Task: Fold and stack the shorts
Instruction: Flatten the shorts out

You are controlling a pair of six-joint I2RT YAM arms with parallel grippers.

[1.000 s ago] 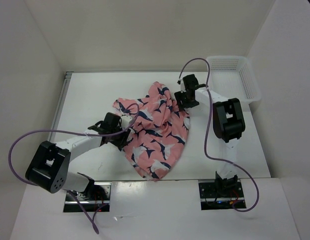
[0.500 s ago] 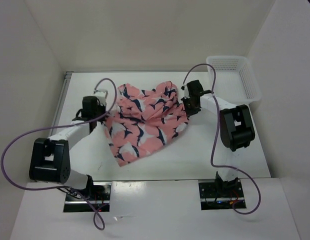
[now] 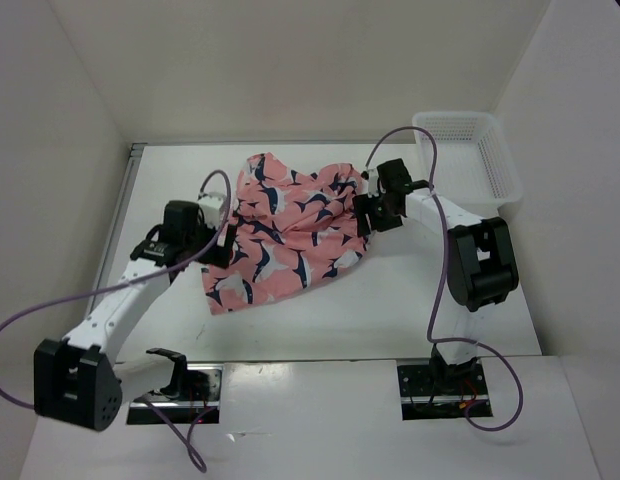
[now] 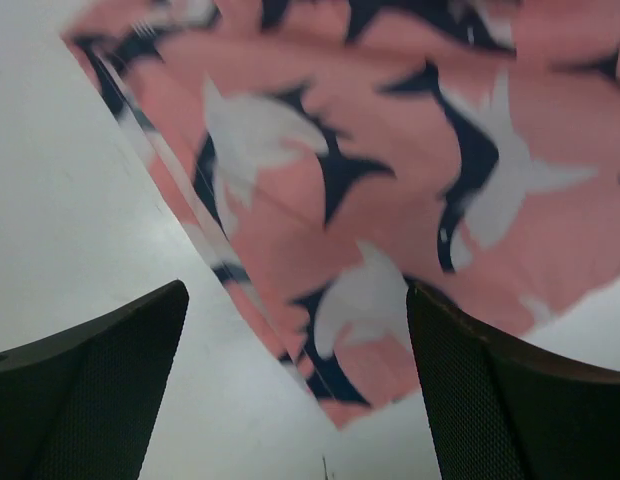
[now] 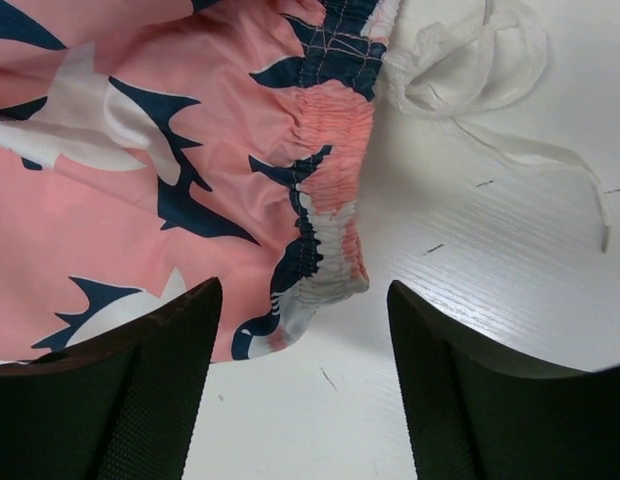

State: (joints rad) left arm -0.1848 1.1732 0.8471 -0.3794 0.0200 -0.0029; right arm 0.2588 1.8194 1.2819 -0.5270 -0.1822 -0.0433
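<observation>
The salmon-pink shorts [image 3: 290, 235] with navy-and-white sharks lie spread on the white table between the two arms. My left gripper [image 3: 218, 248] is at their left edge, open. In the left wrist view a hem corner of the shorts [image 4: 370, 250] lies on the table between the two black fingers [image 4: 90, 390], apart from both, and the left gripper [image 4: 300, 400] holds nothing. My right gripper [image 3: 366, 214] is at the right edge, open. Its wrist view shows the elastic waistband corner [image 5: 325, 240] just ahead of the right gripper [image 5: 300, 385], with a white drawstring [image 5: 470, 60] beyond.
A white mesh basket [image 3: 495, 150] stands at the back right corner of the table [image 3: 440, 300]. White walls enclose the table at the back and on both sides. Purple cables loop off both arms.
The left gripper has opened and let go of the shorts. The shorts are still loosely spread out. The left arm has swung outward and then come back to the shorts' left edge.
</observation>
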